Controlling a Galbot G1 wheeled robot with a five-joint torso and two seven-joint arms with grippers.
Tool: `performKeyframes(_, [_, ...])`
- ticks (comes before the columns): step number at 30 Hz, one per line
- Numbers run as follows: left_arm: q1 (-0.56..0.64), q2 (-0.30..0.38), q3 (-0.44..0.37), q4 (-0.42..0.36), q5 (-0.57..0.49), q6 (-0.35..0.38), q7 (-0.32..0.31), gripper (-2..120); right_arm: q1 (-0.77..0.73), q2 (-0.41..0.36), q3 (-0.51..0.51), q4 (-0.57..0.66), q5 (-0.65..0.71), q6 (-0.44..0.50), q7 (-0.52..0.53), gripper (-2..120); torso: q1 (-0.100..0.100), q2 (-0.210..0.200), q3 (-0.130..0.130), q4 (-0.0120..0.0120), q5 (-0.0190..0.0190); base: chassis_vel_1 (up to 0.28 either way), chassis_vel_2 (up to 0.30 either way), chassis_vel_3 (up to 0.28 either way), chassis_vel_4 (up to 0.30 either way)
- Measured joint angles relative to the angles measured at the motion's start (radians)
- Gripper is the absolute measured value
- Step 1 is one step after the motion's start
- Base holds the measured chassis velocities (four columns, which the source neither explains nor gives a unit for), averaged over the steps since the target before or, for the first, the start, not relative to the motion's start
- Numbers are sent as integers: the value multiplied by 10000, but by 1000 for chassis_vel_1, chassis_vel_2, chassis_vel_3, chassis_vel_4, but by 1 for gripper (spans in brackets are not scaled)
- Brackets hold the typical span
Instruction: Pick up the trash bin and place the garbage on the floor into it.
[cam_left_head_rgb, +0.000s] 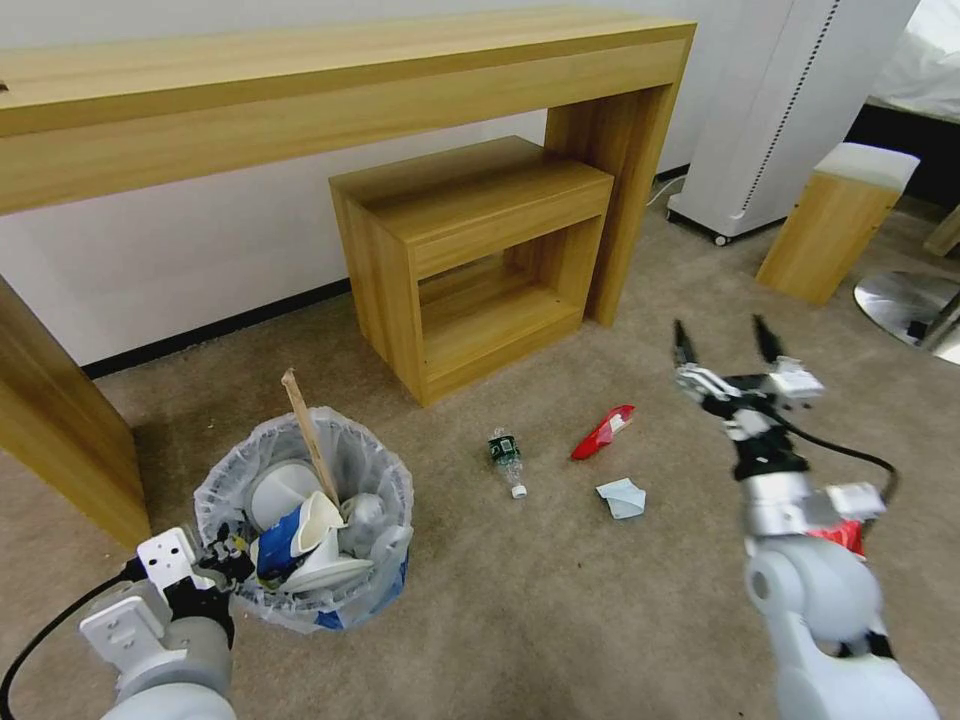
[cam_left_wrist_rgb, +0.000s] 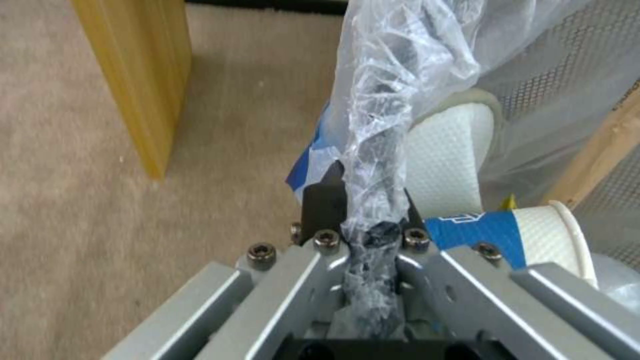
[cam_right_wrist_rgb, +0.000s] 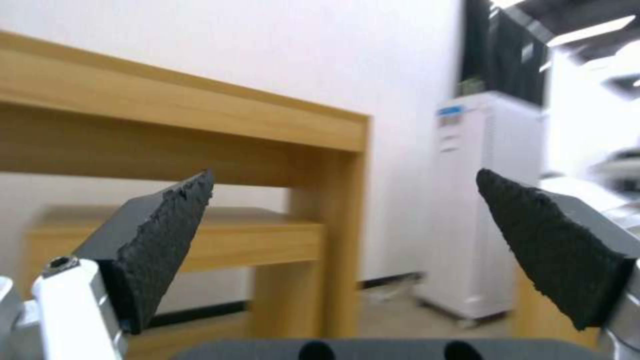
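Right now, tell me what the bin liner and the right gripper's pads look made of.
Bin liner: thin translucent plastic film, crinkled and glossy. Right gripper pads: matte black, finely knurled, probably rubber, possibly textured plastic.

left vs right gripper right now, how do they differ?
The left gripper is shut on the trash bin, pinching its bagged rim; the right gripper is open and empty. The left gripper sits low beside the bin; the right gripper is raised, fingers pointing up, above the floor. Both have dark fingers.
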Motion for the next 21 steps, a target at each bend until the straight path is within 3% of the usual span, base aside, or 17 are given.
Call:
performKeyframes(5, [-161,0,-112,67,775,-503,406,1,-41,296,285,-56,-155,17,114,100,0,0,0,1,2,0,0,0,0])
performKeyframes(21, [-285,115,-241,9,691,-621,669,1,-182,503,602,50,-170,136,113,100,0,0,1,1,-1,0,0,0,0])
